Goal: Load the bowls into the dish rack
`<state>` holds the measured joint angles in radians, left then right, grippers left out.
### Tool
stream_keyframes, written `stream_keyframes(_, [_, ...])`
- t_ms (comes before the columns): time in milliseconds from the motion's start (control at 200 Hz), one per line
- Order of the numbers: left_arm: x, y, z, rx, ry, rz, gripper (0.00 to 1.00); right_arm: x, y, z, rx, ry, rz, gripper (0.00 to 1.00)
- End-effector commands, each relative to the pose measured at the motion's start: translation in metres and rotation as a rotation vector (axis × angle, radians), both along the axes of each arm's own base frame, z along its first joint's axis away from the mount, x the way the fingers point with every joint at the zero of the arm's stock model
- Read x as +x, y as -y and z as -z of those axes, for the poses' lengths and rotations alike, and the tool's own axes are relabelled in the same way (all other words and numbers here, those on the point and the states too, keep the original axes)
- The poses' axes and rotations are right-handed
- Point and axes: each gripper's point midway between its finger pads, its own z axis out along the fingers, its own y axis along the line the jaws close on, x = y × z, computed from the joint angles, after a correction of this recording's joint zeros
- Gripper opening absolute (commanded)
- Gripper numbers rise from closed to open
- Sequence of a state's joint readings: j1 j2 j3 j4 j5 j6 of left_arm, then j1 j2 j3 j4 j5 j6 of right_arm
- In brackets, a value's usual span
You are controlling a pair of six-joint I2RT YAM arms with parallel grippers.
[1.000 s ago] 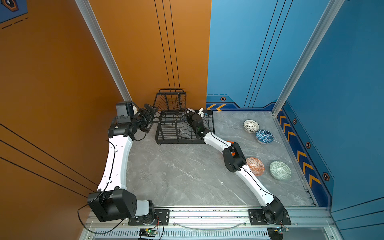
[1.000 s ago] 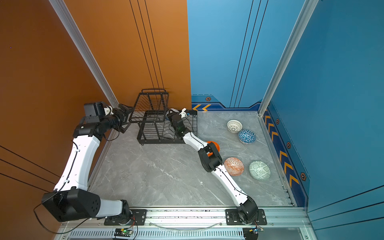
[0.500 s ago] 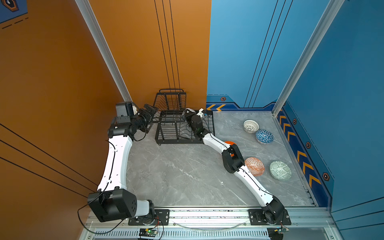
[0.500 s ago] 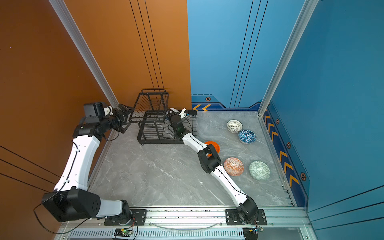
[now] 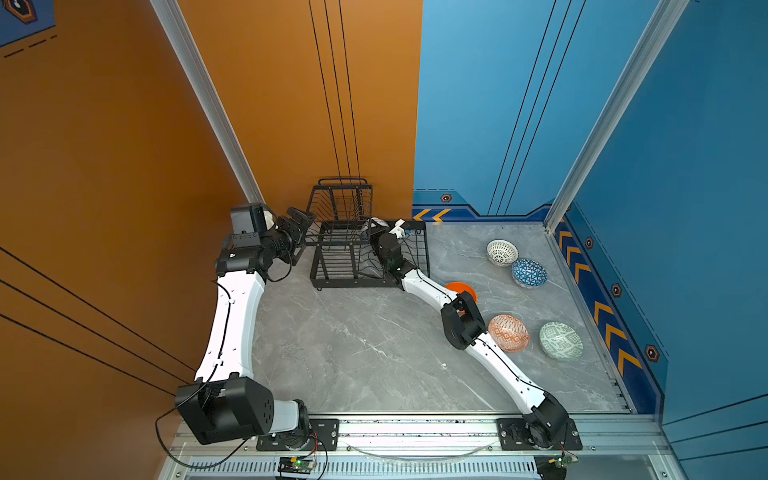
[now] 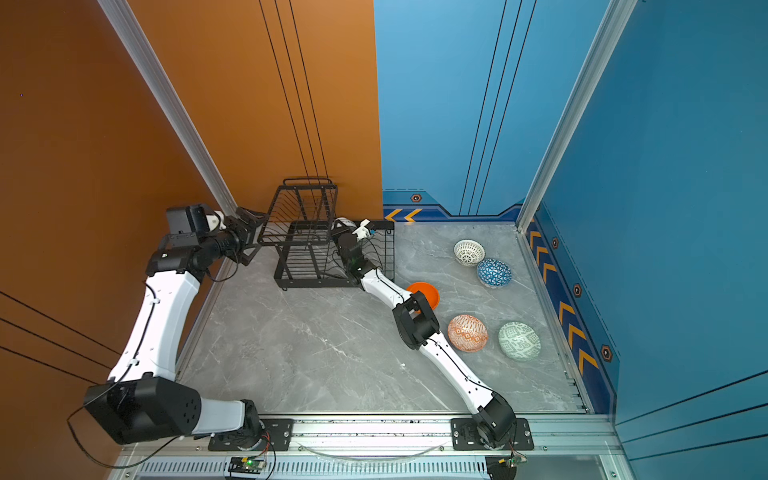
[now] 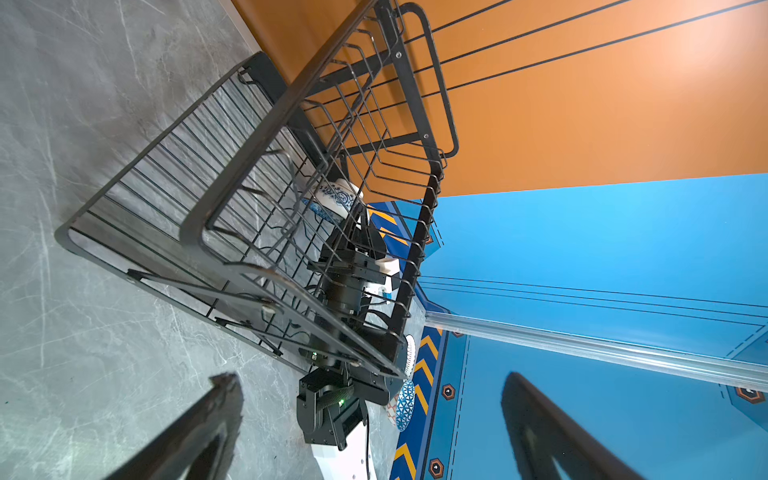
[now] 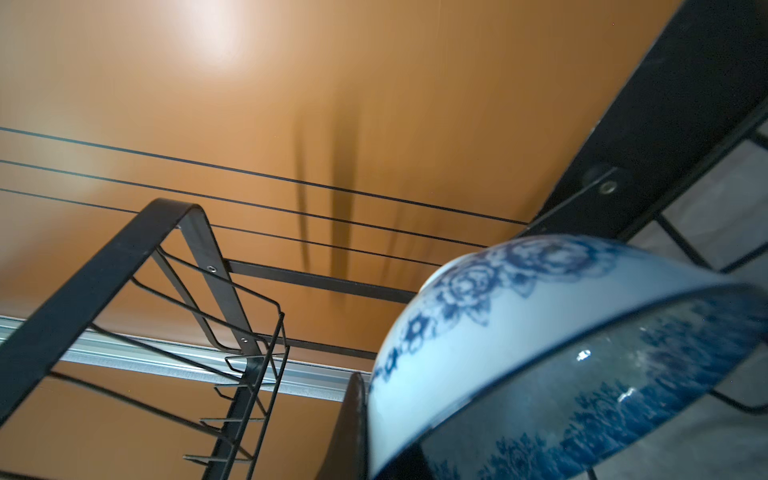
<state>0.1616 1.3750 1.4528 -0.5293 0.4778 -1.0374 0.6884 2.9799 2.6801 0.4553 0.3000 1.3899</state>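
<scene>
The rack (image 5: 353, 259) (image 6: 309, 253) stands at the back of the grey table (image 5: 353, 357), middle of both top views, against the orange wall (image 5: 286, 104). The right gripper (image 5: 377, 227) reaches into the rack from the right, under the raised basket, and is clamped tight on the rim of the floral bowl (image 7: 337, 199) (image 8: 519, 332). The right wrist view shows one dark finger (image 8: 353, 419) pressed against the bowl's outer side. The bowl is tilted on edge at the wall end of the lower tray; whether it rests on the wires I cannot tell. The left gripper (image 5: 302, 235) (image 6: 252, 235) sits at the rack's left end with its jaws spread fully apart and nothing in them. In the left wrist view its fingers (image 7: 208, 415) frame the lower edge, and the rack (image 7: 249, 199) lies just ahead of them, not between them. The other five bowls sit on the table at the right of both top views. The lattice bowl (image 5: 502, 252) (image 6: 468, 252) and the blue bowl (image 5: 529, 273) (image 6: 493, 272) are side by side nearer the back. The orange bowl (image 5: 457, 287) (image 6: 424, 291) is partly behind the right arm's elbow. The orange-white bowl (image 5: 508, 332) (image 6: 467, 332) and the green bowl (image 5: 560, 340) (image 6: 519, 340) lie nearer the front, close but apart.
</scene>
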Motion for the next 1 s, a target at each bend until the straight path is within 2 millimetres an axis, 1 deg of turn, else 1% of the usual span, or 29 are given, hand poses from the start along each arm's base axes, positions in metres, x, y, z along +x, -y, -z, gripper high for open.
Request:
stream_keyframes(0, [0.002,-0.001,0.001,-0.011,0.015,0.016,0.98,0.000,0.001,-0.002,-0.016,0.012,0.031,0.00])
stream_keyframes(125, [0.002,0.000,0.004,-0.013,0.009,0.018,0.98,0.000,0.001,-0.004,-0.043,0.028,0.024,0.00])
stream_keyframes(205, [0.002,-0.001,0.004,-0.013,0.008,0.016,0.98,0.000,0.001,-0.011,-0.049,0.051,0.015,0.00])
stream_keyframes(360, [0.001,-0.001,0.007,-0.014,0.003,0.014,0.98,0.000,0.001,-0.015,-0.056,0.084,0.014,0.00])
stream_keyframes(526, [0.002,-0.002,0.007,-0.011,0.008,0.016,0.98,0.001,0.001,-0.004,-0.076,0.075,0.023,0.00])
stream_keyframes(626, [0.002,-0.003,0.006,0.000,0.015,0.019,0.98,0.001,0.001,0.006,-0.087,0.057,0.039,0.00])
stream_keyframes(786, [0.001,-0.004,0.011,-0.006,0.002,0.015,0.98,0.003,0.005,0.021,-0.082,0.019,0.068,0.00])
stream_keyframes(891, [0.002,-0.005,0.011,-0.006,0.003,0.015,0.98,0.004,0.008,0.025,-0.074,0.010,0.081,0.00])
stream_keyframes(996, [0.001,-0.008,0.016,-0.011,-0.007,0.006,0.98,0.004,0.009,0.029,-0.073,-0.007,0.092,0.00])
